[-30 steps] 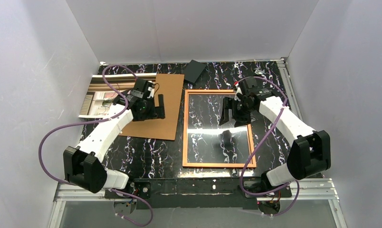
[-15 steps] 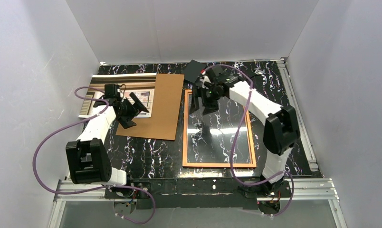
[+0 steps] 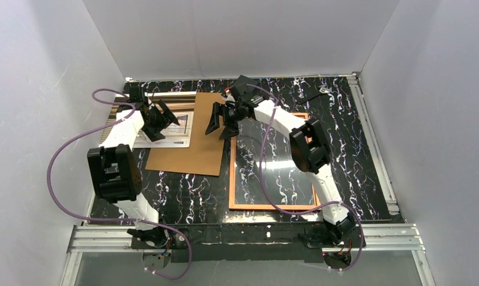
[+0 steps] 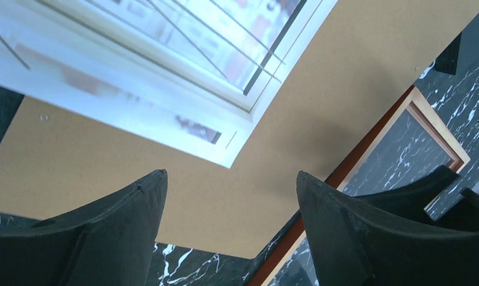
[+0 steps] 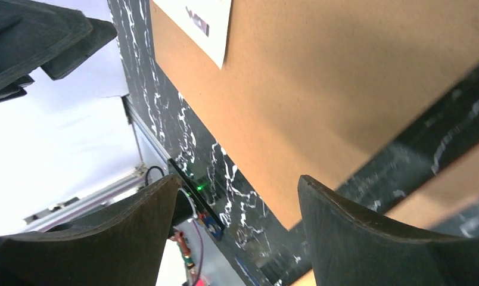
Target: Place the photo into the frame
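Left gripper point(image 3: 159, 119) hangs spread and empty over the thin paper window photo point(image 3: 179, 132), upper left; I reckon edge-pinching it comes next.

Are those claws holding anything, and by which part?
Nothing is held: the left gripper hangs open above the photo, the right gripper open above the brown board.

Black marbled table point(image 3: 183, 193), orange frame point(image 3: 232, 179) lying flat, brown board point(image 3: 195, 152) beside it, photo point(image 3: 175, 134) overlapping the board
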Tool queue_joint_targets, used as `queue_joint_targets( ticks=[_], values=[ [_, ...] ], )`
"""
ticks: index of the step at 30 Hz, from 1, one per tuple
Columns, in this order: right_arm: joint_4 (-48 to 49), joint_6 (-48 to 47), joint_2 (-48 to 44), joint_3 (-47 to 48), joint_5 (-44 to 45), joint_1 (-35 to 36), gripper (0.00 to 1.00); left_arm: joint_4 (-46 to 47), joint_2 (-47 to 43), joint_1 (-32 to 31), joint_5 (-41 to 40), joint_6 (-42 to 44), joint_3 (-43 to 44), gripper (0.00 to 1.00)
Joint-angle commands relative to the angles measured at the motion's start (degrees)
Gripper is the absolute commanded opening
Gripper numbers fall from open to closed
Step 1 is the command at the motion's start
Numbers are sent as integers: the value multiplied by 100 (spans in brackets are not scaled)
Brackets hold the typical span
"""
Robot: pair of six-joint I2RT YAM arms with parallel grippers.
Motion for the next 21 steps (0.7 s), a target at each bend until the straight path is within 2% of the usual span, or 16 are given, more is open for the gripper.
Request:
queue_joint_targets(
  ticks=[1, 6, 13, 21],
  values=[
    [691, 789, 527, 624, -634, 74, 82, -876, 504, 17, 165, 233, 485, 78],
    [973, 987, 649, 574, -745, 68, 82, -773, 535, -187, 427, 39, 262, 78],
    [1327, 797, -249, -867, -711, -97, 82, -199, -41, -954, -7, 158, -791, 81],
    [1355, 409, -1797, -2586, -658, -586, 82, -299, -325, -1855, -1417, 1662, -973, 84]
  ],
)
